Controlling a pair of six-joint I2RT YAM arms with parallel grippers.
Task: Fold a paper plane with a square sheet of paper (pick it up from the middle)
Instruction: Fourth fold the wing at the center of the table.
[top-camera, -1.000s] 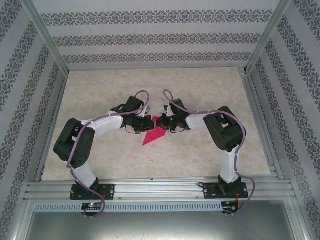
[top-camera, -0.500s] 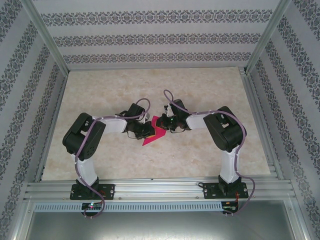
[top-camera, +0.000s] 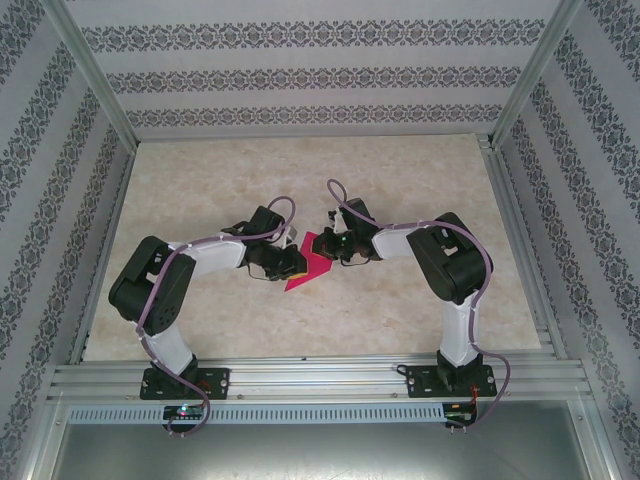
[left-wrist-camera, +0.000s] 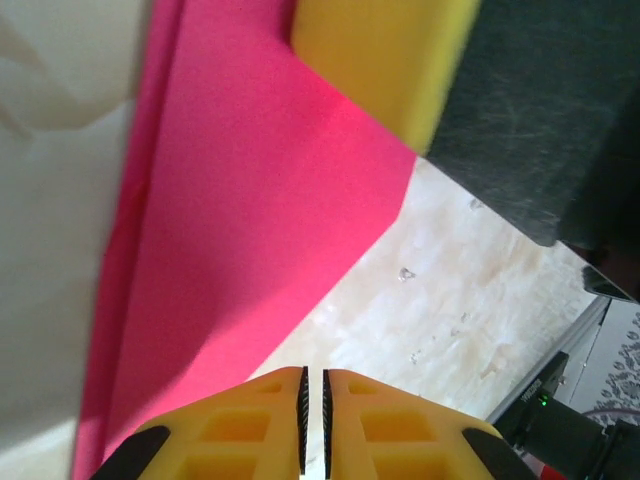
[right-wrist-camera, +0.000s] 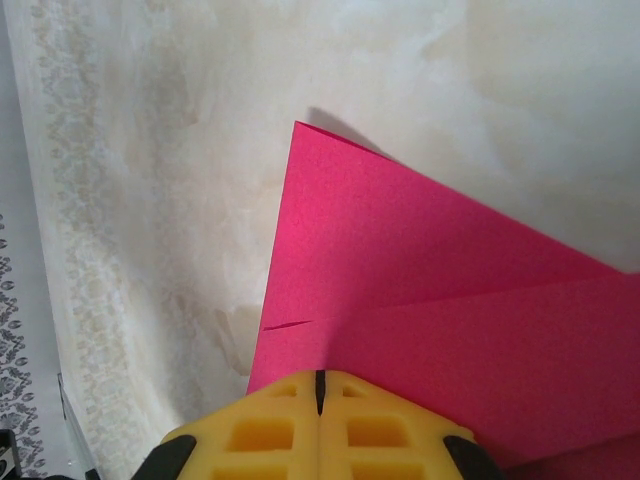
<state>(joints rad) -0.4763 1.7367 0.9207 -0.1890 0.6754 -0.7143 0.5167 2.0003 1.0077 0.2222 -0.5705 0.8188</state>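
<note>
The square sheet of paper (top-camera: 311, 270), magenta-pink and folded into a pointed shape with layered flaps, lies flat at the middle of the table. My left gripper (top-camera: 291, 262) is low at its left side. In the left wrist view its jaws (left-wrist-camera: 312, 376) stand a narrow slit apart with bare table showing between them, right at the paper's (left-wrist-camera: 250, 230) edge. My right gripper (top-camera: 334, 246) is shut, its tips (right-wrist-camera: 320, 378) resting on top of the paper (right-wrist-camera: 430, 280) near a fold line. One of its yellow fingers (left-wrist-camera: 385, 55) also shows in the left wrist view.
The marble-patterned tabletop (top-camera: 400, 180) stretches back and to both sides. Aluminium frame rails (top-camera: 320, 375) run along the near edge, and patterned walls (top-camera: 300, 80) close in the back and sides. Both arms bend inward toward the centre.
My left arm has shifted its elbow and brought the gripper lower against the paper's left side, and its jaws have parted slightly. The right gripper has stayed put.
</note>
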